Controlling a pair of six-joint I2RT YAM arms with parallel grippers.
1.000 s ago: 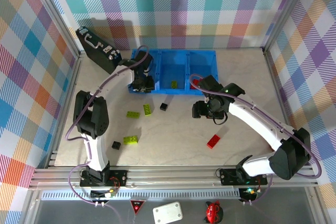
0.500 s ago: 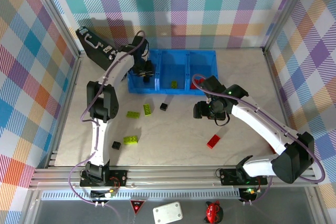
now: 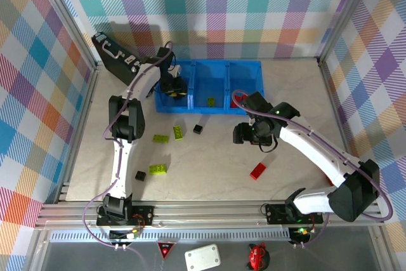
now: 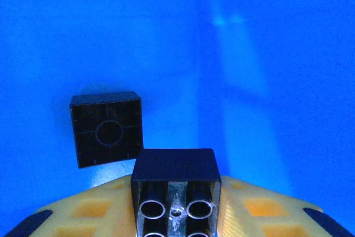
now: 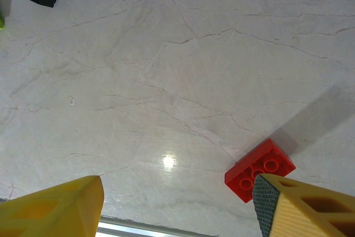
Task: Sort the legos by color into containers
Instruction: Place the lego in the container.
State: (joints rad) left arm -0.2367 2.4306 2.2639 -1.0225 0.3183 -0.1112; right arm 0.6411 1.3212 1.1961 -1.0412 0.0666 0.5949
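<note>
A black brick point(image 4: 173, 184) runs off the left wrist view's bottom edge; in the right wrist view, a yellow finger point(image 5: 310, 209) covers one corner of a red brick point(image 5: 256, 167).

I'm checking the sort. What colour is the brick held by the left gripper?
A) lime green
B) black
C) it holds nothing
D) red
B: the left wrist view shows a black brick clamped between the yellow fingers of the left gripper, above the tray floor where a second black brick lies.
</note>
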